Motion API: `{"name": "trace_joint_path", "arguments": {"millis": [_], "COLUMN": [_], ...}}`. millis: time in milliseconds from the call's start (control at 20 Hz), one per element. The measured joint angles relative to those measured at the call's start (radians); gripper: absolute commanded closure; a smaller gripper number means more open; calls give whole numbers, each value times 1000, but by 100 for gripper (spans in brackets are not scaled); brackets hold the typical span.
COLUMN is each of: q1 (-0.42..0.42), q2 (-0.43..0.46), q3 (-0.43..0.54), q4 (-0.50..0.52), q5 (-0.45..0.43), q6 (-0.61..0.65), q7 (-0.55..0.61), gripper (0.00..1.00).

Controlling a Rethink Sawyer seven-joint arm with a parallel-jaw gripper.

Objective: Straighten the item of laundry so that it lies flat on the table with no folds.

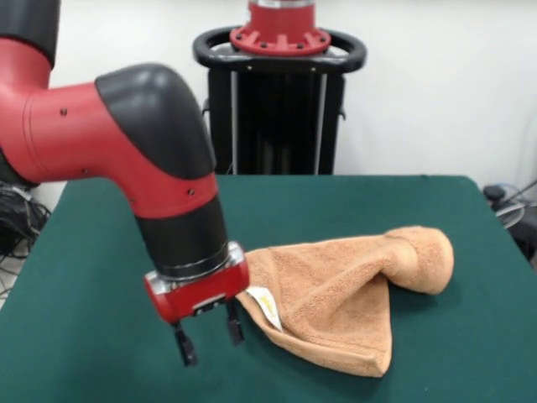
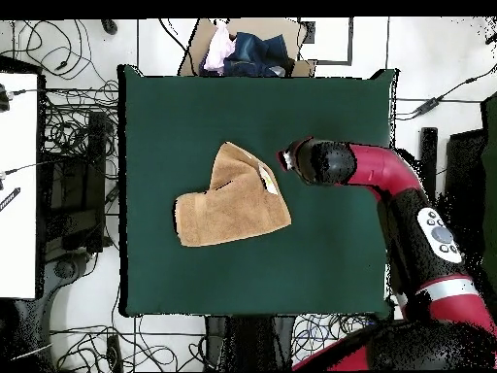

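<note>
The orange-tan towel (image 1: 344, 290) lies folded over on the green table (image 1: 84, 285), in a rough triangle with a rolled bunch at its right end. Its white label (image 1: 264, 307) shows at the left edge. My gripper (image 1: 210, 337) is open and empty, with its fingertips (image 1: 185, 350) close above the table just left of the label corner. In the overhead view the towel (image 2: 228, 204) lies near the middle of the table (image 2: 175, 117). There the gripper (image 2: 286, 158) is just right of the towel's corner with the label (image 2: 269, 183).
The robot's black pedestal (image 1: 279, 101) stands at the table's far side. A cardboard box with clothes (image 2: 248, 50) sits beyond the table's top edge in the overhead view. A white desk (image 2: 17, 185) and cables lie to the left.
</note>
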State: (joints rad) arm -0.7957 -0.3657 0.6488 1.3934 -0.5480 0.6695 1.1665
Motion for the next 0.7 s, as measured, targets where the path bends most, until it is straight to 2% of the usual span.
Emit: {"name": "trace_joint_path", "arguments": {"millis": [300, 700], "q1": [27, 55], "q2": [-77, -105], "q3": [0, -6], "q4": [58, 105], "q5": [91, 131], "q6": [0, -47], "q7": [1, 1], "gripper": [0, 0]}}
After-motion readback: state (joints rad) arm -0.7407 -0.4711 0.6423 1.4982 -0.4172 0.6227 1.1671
